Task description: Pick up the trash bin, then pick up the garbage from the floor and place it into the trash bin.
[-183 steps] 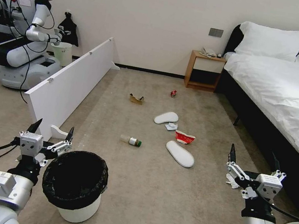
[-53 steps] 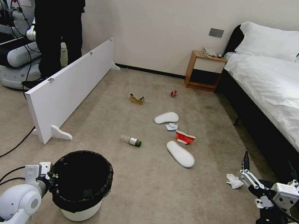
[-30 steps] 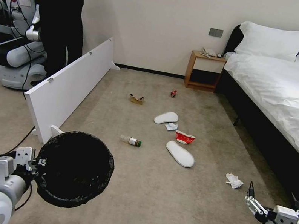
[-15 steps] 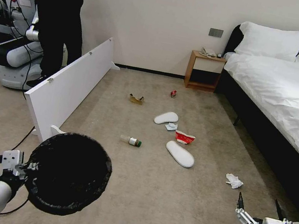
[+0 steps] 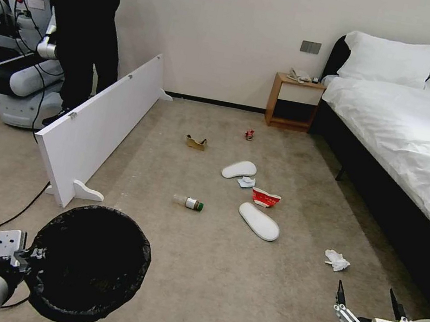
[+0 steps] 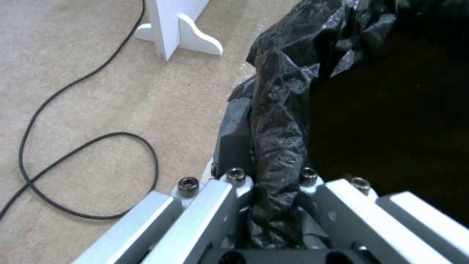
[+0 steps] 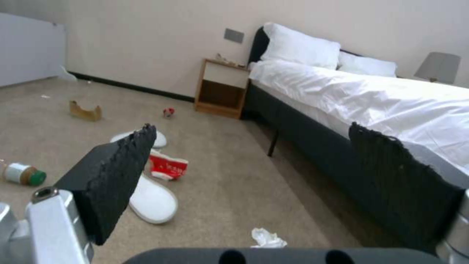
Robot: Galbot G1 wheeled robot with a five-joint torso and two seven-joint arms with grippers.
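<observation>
The trash bin [image 5: 88, 263], its black bag folded over the rim, hangs off the floor at lower left, mouth tipped toward me. My left gripper [image 5: 25, 257] is shut on its rim [image 6: 273, 146]. My right gripper [image 5: 367, 303] stands open at lower right, holding nothing. The garbage lies on the carpet ahead: two white slippers [image 5: 239, 169] [image 5: 259, 221], a red-white carton [image 5: 265, 197], a green-capped bottle [image 5: 189, 202], brown cardboard [image 5: 196, 142], a red can [image 5: 249, 134] and a white tissue [image 5: 337, 260]. The tissue [image 7: 266, 238] lies closest to my right gripper.
A low white board [image 5: 101, 120] runs along the left, with a black cable [image 5: 7, 219] beside it. A bed [image 5: 422, 140] fills the right side and a nightstand [image 5: 293, 101] stands at the wall. Another robot [image 5: 20, 40] and a person's legs [image 5: 86, 13] are behind the board.
The bin stood on the floor beside my open left gripper; now that gripper holds it up and has drawn it nearer me. My right gripper has sunk lower, still open.
</observation>
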